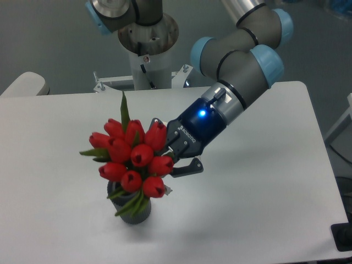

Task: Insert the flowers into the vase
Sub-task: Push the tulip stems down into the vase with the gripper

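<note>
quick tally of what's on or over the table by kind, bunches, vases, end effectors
flowers (bunches): 1
vase: 1
end effector: 1
total: 3
</note>
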`<action>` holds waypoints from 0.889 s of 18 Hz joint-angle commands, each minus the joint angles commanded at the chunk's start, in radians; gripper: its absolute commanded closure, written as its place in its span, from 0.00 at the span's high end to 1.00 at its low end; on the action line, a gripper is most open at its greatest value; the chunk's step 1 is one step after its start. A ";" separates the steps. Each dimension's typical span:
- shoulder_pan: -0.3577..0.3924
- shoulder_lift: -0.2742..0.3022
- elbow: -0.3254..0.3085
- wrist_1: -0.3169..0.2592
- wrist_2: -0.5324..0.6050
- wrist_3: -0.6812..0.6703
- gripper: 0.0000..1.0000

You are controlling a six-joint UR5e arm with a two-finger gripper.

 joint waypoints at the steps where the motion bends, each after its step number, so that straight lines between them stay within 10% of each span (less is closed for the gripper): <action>1: -0.002 0.005 -0.003 -0.002 -0.011 -0.005 0.26; 16: -0.049 0.006 -0.098 0.009 -0.066 0.047 0.26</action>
